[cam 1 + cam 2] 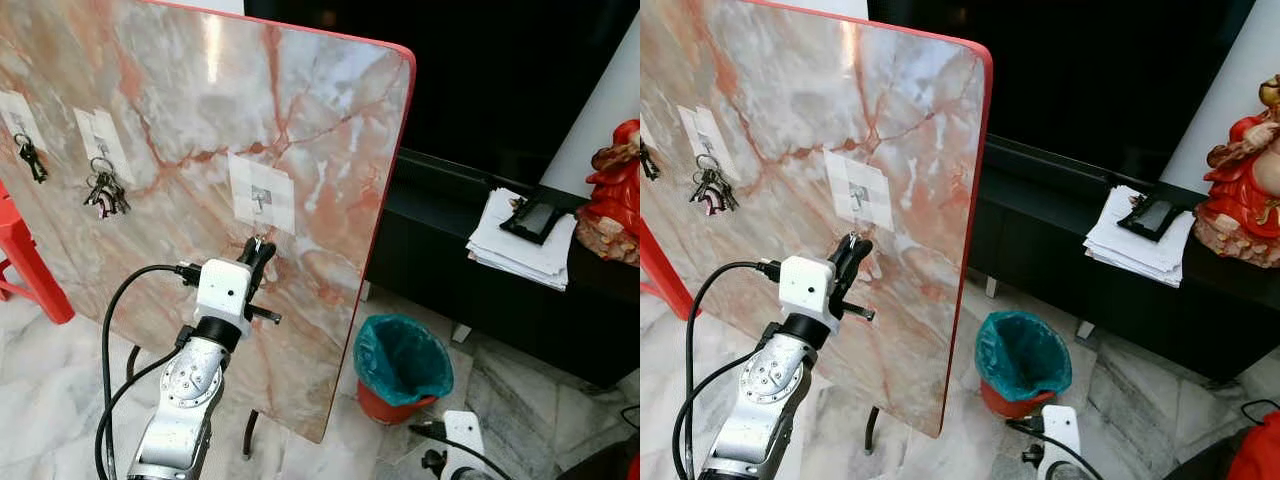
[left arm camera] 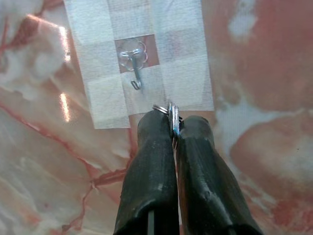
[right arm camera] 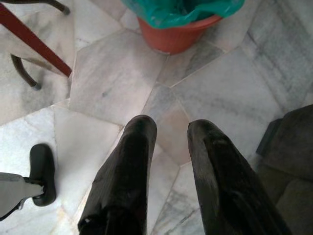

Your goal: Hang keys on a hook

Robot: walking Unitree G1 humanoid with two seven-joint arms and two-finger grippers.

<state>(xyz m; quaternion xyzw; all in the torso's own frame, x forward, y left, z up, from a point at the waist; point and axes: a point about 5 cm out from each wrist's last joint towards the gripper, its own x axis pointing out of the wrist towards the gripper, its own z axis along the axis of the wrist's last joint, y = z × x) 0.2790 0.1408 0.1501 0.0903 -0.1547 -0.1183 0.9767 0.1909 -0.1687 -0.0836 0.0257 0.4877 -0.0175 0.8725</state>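
Note:
A marble-patterned board (image 1: pixel 330 150) with a red rim stands upright before me. A small metal hook (image 2: pixel 135 73) is taped to it under a clear patch (image 1: pixel 262 194). My left gripper (image 1: pixel 260 244) is raised just below that hook, shut on a silver key ring (image 2: pixel 171 116) that pokes out between the fingertips. The rest of the keys is hidden behind the fingers (image 2: pixel 151 161). Two other hooks to the left carry a key bunch (image 1: pixel 105 192) and a dark key set (image 1: pixel 31 158). My right gripper (image 3: pixel 168 128) hangs low over the floor, open and empty.
A red bucket with a green bag (image 1: pixel 400 365) stands on the marble floor right of the board. A dark cabinet (image 1: pixel 480 280) behind holds a paper stack (image 1: pixel 520 245) and a red figurine (image 1: pixel 612 190). A red stool (image 1: pixel 25 265) is at far left.

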